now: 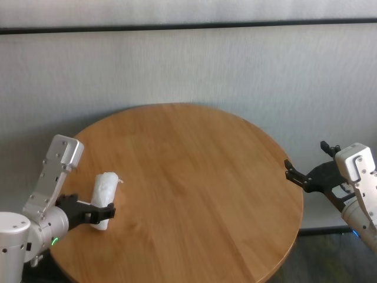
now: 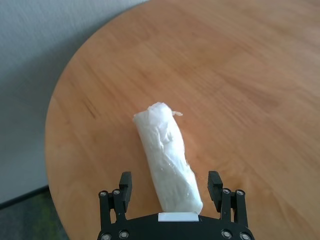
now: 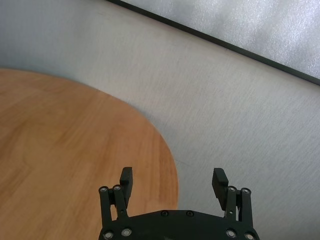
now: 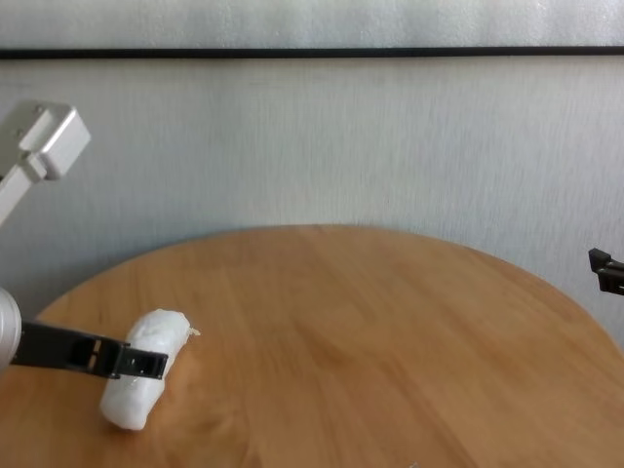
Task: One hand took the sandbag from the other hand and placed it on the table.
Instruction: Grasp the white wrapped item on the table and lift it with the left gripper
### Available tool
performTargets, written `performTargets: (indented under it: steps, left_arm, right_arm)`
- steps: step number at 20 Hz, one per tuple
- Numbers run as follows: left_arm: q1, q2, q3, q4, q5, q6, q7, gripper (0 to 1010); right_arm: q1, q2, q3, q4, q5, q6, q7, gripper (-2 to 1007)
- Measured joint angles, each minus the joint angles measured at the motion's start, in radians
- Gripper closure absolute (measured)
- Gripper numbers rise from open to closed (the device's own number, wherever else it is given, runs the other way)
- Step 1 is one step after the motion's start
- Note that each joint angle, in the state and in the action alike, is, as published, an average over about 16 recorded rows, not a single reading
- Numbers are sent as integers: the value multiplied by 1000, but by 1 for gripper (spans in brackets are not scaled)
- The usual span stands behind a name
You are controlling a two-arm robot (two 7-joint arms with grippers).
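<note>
The round wooden desk [image 1: 194, 183] carries one thing: the white sandbag [image 1: 104, 191], which lies on its side near the desk's left edge, as the robot sees it. Its knotted end points toward the desk's middle and far side, its blunt end toward the left hand [image 1: 101, 213].

The left hand, on the wrist with the green light, is over the desk's left rim with its fingers spread on either side of the sandbag's near end. In the left wrist view the left hand [image 2: 171, 184] has one finger on each flank of the sandbag [image 2: 167, 155], with desk wood [image 2: 240, 90] showing between each fingertip and the bag, so it is open and grips nothing. In the chest view one finger crosses in front of the sandbag [image 4: 144, 380], which rests flat on the desk [image 4: 370, 341].

The right hand [image 1: 303, 175] is off the desk's right edge, just beside the rim and well apart from the sandbag. In the right wrist view the right hand [image 3: 174, 181] has its fingers wide apart and holds nothing, with the desk's edge [image 3: 150, 150] and the grey wall behind it.
</note>
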Motion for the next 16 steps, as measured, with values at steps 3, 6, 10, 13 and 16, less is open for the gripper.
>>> performTargets:
  steps: [3, 6, 10, 13, 16]
  left_arm:
    - [-10, -14, 0, 17, 7, 15, 5, 10]
    - [-18, -28, 1, 32, 15, 26, 8, 10]
    - [-29, -43, 1, 51, 25, 34, 7, 10]
    - [-37, -53, 1, 66, 32, 38, 4, 10]
    - [-45, -62, 1, 81, 38, 39, -1, 10]
  right_arm:
    - [0, 0, 0, 0, 0, 0, 0, 5]
    - [0, 0, 0, 0, 0, 0, 0, 5]
    - [0, 0, 0, 0, 0, 0, 0, 5]
    - [0, 0, 0, 0, 0, 0, 0, 5]
    - [0, 0, 0, 0, 0, 0, 0, 5]
